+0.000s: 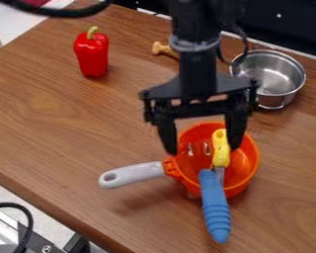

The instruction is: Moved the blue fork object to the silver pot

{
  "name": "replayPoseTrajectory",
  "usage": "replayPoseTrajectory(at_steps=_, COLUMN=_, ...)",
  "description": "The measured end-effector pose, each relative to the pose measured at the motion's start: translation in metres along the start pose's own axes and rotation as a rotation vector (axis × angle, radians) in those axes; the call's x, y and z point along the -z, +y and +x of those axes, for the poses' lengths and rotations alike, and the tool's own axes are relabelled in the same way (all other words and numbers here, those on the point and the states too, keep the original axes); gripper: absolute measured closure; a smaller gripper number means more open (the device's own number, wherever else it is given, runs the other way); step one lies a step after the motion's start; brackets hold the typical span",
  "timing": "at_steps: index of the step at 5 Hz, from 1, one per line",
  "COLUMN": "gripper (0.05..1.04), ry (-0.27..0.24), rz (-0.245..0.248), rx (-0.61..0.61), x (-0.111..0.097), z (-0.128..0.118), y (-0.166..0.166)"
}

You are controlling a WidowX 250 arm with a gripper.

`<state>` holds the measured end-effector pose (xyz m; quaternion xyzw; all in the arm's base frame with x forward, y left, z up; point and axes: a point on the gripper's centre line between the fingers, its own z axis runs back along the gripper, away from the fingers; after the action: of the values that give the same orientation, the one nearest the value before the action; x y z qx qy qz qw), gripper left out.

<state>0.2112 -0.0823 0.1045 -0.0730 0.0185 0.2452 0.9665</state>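
Your tool is spread: shift away from the table's back edge, then squarely pinch the blue handle, seemingly the fork's.

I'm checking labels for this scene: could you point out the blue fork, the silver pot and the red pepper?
Blue fork [216,207]: camera view, on its ridged handle.
Silver pot [269,79]: camera view, on its bare inside.
Red pepper [92,55]: camera view, mid-body, below the stem.
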Motion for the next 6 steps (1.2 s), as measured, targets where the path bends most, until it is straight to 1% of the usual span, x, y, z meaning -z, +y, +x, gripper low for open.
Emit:
replayPoseTrajectory(at_steps=1, gripper=0.083, ry=0.012, rz=-0.008, rx=0.03, x=0.008, z=-0.013, y=-0.003)
replayPoseTrajectory(at_steps=2, gripper=0.083, ry=0.01, rz=0.006, rx=0.039, x=0.012, z=-0.02, y=-0.004)
replayPoseTrajectory(at_steps=3, gripper=0.083, ry=0.005, rz=0.011, rx=0.056, x=0.014, z=-0.028, y=-0.005)
replayPoseTrajectory(at_steps=5, gripper=0.083, ry=-0.012, rz=0.029, rx=0.045, x=0.02, z=-0.034, y=-0.006)
replayPoseTrajectory(at_steps=6, gripper=0.083, ry=-0.028, rz=0.05, rx=0.038, x=0.029, z=-0.035, y=-0.008)
